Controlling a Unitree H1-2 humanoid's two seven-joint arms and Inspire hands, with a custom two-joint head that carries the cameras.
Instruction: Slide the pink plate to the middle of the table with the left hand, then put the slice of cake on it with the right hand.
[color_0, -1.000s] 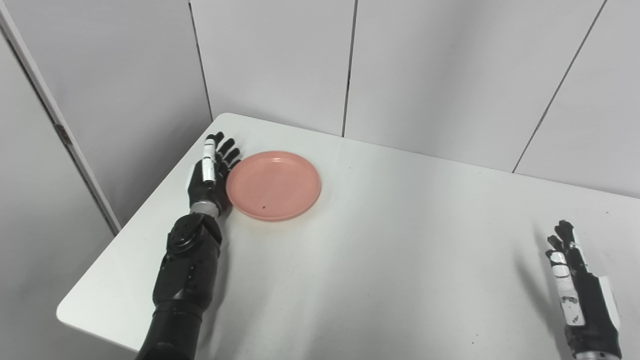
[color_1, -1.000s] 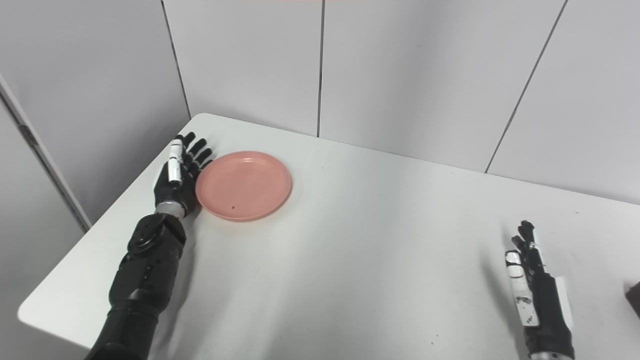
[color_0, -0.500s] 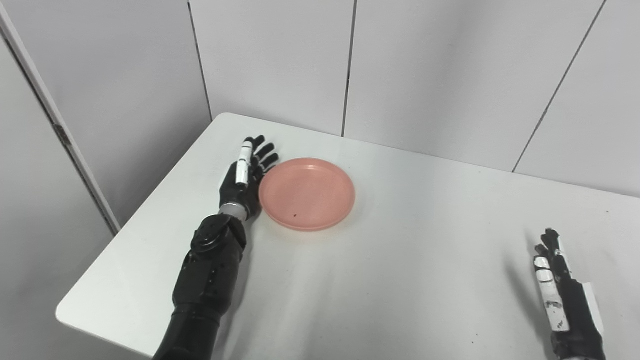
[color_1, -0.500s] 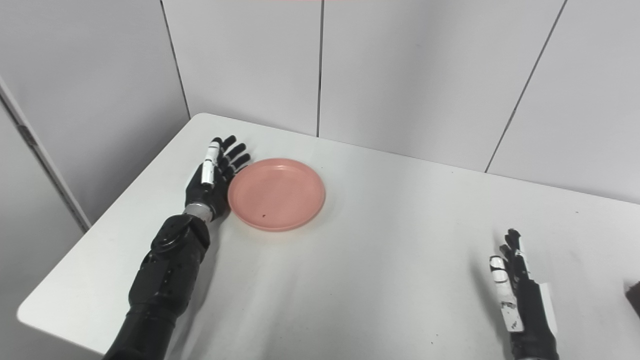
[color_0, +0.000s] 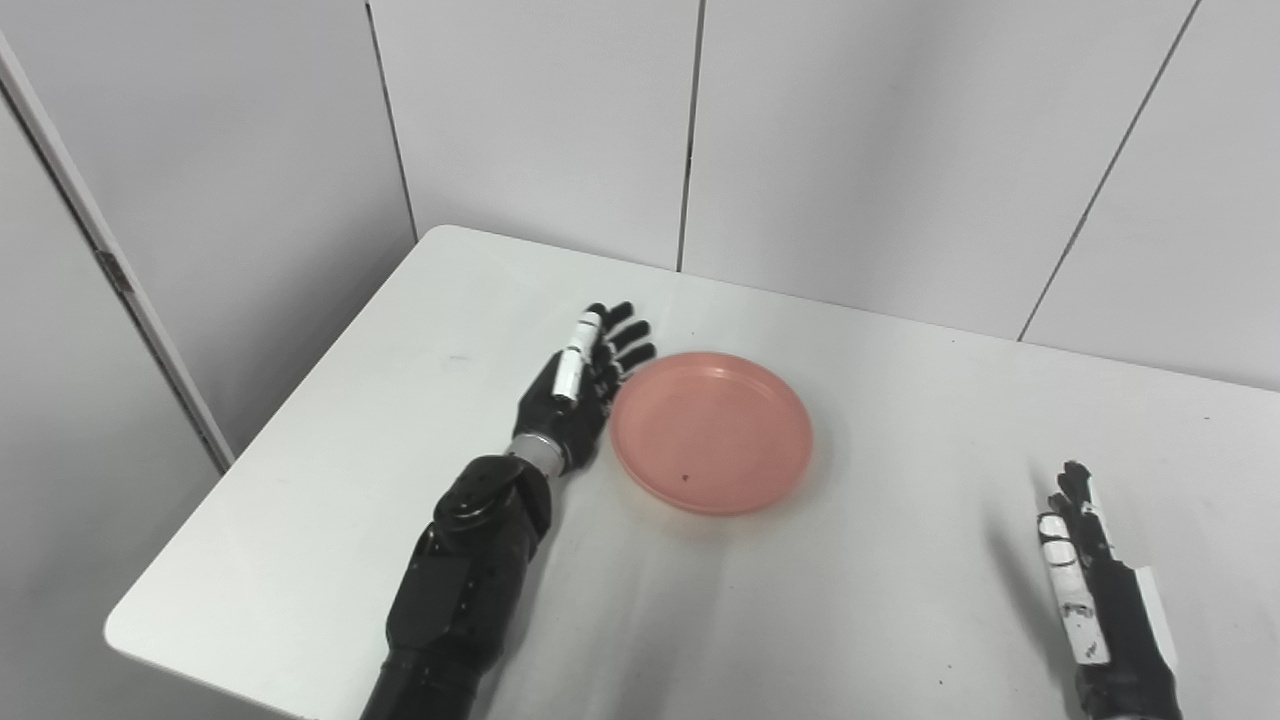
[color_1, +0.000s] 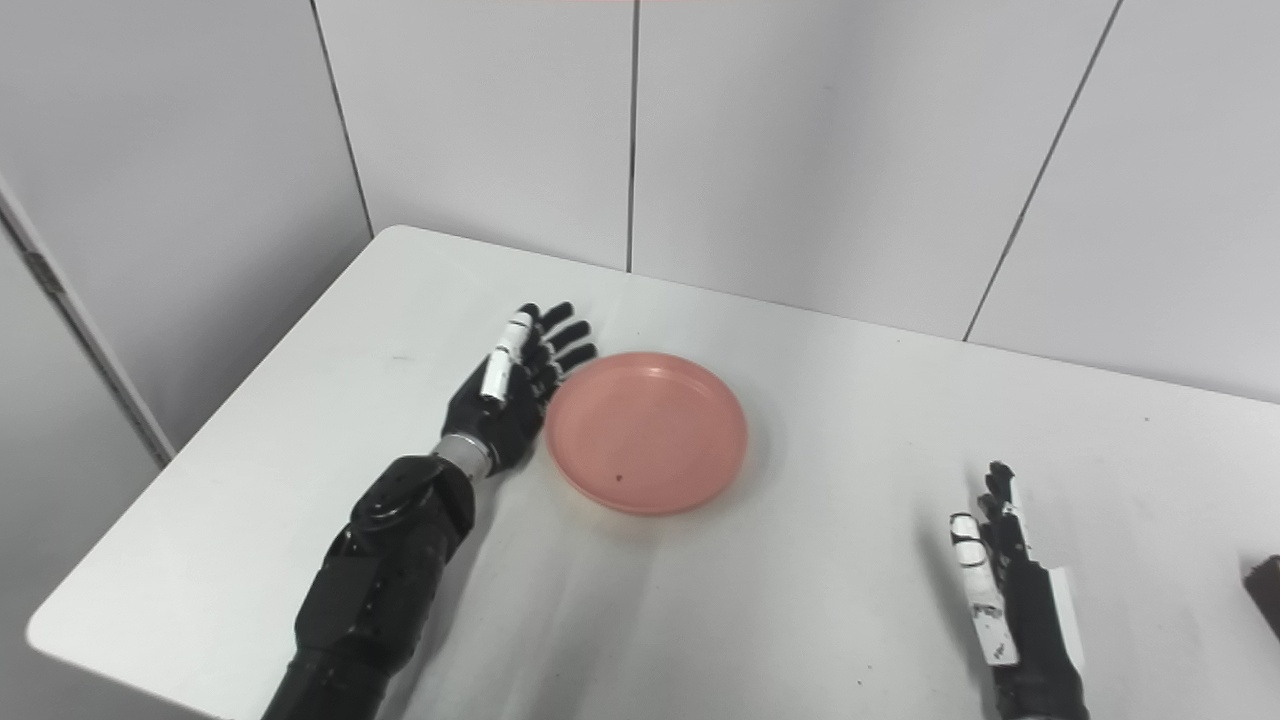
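Observation:
The pink plate lies flat on the white table, empty apart from a small dark speck. My left hand stands on edge with its fingers straight and apart, pressed against the plate's left rim. My right hand is open near the table's front right, fingers pointing away, holding nothing. At the right border of the right eye view a dark brown corner, probably the cake slice, just shows; the rest is cut off.
Grey wall panels stand behind the table's far edge. The table's left edge and rounded front-left corner lie left of my left arm. Bare tabletop separates the plate from my right hand.
My left hand has pushed the plate to the right and a little toward me across the table. My right hand has drawn back slightly toward the front edge.

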